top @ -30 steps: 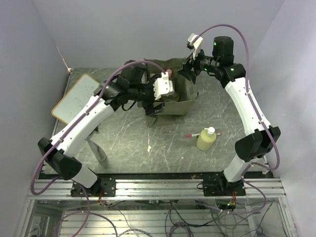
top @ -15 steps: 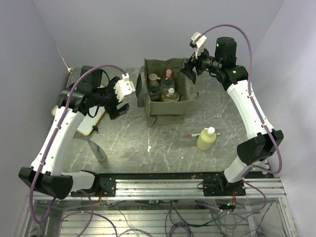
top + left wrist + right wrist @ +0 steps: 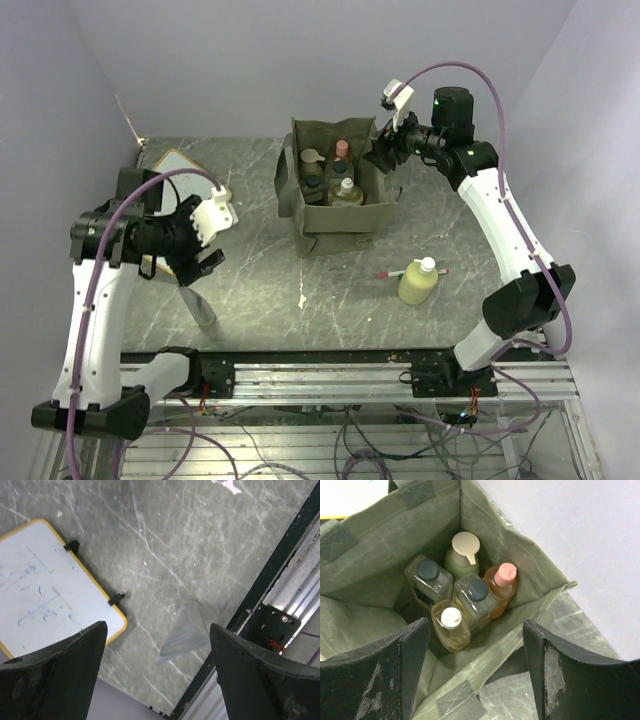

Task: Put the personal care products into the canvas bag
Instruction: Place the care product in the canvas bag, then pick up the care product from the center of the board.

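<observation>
Two products sit outside the bag, one on each arm's side.

Far left, the left claw hangs low over the desk, jaws wide apart, nothing between them. The tube stands just nearward of it, toward the rail. In the wrist view it shows on the stone between the two fingers. Its long axis runs upright, cap end down. The top end fans out flat. The left arm is plainly the nearer one. My read: a short drop, jaws set across that axis. The whiteboard lies beyond, apart from the tube.

Centre now: the bag stands open, with five bottles upright inside, caps up.

Right of it, the yellow bottle rests on open desk, white cap on top, so its long axis runs upright. The pen lies just beside it. The bottle is standing, not lying.

The right claw hovers at the bag's right rim, jaws apart and empty, looking straight down into the bag. The yellow bottle stands well apart from it, nearward toward that arm's base. The right arm is the nearer one, but it faces a long reach back.
</observation>
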